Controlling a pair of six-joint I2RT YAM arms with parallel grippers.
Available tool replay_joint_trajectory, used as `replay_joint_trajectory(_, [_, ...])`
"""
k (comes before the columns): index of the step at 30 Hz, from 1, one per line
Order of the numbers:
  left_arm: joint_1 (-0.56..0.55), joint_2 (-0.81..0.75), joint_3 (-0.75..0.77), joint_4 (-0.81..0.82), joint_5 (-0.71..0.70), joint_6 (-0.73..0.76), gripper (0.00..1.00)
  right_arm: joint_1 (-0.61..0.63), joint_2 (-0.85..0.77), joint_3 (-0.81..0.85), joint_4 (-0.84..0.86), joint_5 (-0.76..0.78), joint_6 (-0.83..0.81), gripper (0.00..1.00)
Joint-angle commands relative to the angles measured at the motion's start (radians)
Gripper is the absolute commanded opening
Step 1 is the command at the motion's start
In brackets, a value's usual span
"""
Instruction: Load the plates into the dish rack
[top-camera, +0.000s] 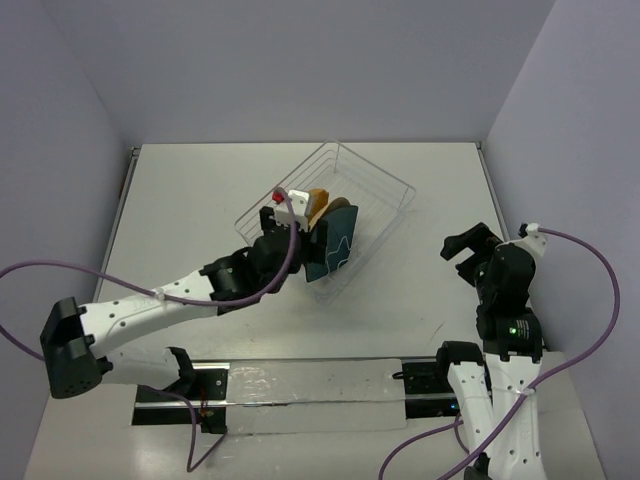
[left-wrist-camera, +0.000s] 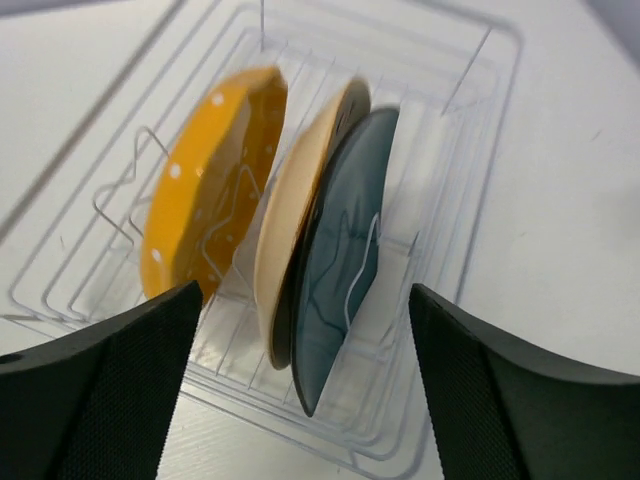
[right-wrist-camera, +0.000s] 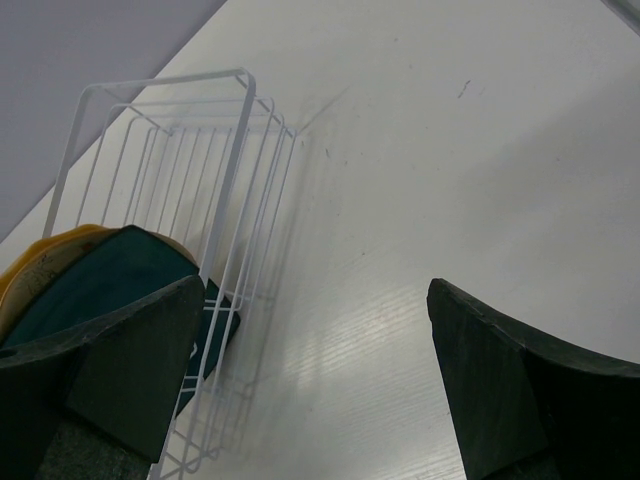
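Observation:
Three plates stand on edge in the wire dish rack (left-wrist-camera: 487, 170): the orange-yellow dotted plate (left-wrist-camera: 205, 190) on the left, the beige plate (left-wrist-camera: 300, 205) in the middle, and the dark teal plate (left-wrist-camera: 345, 255) leaning against the beige one. My left gripper (left-wrist-camera: 305, 292) is open just outside the rack's near wall, with nothing between its fingers. From above, the rack (top-camera: 385, 185) sits mid-table with the left gripper (top-camera: 297, 232) at its near-left side. My right gripper (top-camera: 465, 248) hangs open and empty to the right of the rack; its wrist view shows the rack (right-wrist-camera: 240, 150) and teal plate (right-wrist-camera: 100, 280).
The white table (top-camera: 200, 200) is walled in by grey panels at the back and both sides. Purple cables loop off both arms near the front corners. The rack lies at an angle to the table's edges.

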Motion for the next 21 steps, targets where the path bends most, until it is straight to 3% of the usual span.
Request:
replay_joint_trajectory(1, [0.014,-0.139,0.136,-0.028,-0.030,0.008,0.96,0.005,-0.025,0.026,0.045,0.011,-0.027,1.00])
replay_joint_trajectory(3, [0.064,-0.170,0.189,-0.060,-0.003,-0.011,0.99,0.004,-0.032,0.034,0.041,0.032,-0.028,1.00])
replay_joint_trajectory(5, [0.187,-0.195,0.249,-0.143,0.080,-0.046,0.99,0.006,-0.034,0.044,0.034,0.043,-0.032,1.00])
replay_joint_trajectory(6, [0.278,-0.196,0.274,-0.202,0.071,-0.056,0.99,0.006,-0.029,0.050,0.027,0.054,-0.032,1.00])
replay_joint_trajectory(9, [0.409,-0.196,0.354,-0.304,0.013,-0.089,0.99,0.006,-0.025,0.060,0.008,0.096,-0.015,1.00])
replay_joint_trajectory(11, [0.600,-0.207,0.388,-0.388,0.094,-0.202,0.99,0.006,-0.027,0.061,0.005,0.114,-0.007,1.00])
replay_joint_trajectory(14, [0.831,-0.235,0.343,-0.391,0.253,-0.262,0.99,0.006,-0.041,0.055,0.005,0.124,-0.009,1.00])
replay_joint_trajectory(16, [0.941,-0.223,0.325,-0.410,0.333,-0.300,0.99,0.006,-0.052,0.044,0.002,0.141,-0.011,1.00])
replay_joint_trajectory(18, [1.023,-0.197,0.320,-0.429,0.413,-0.331,0.99,0.006,-0.066,0.032,0.002,0.152,-0.019,1.00])
replay_joint_trajectory(21, [1.051,-0.185,0.299,-0.397,0.464,-0.337,0.99,0.005,-0.086,0.029,0.002,0.158,-0.024,1.00])
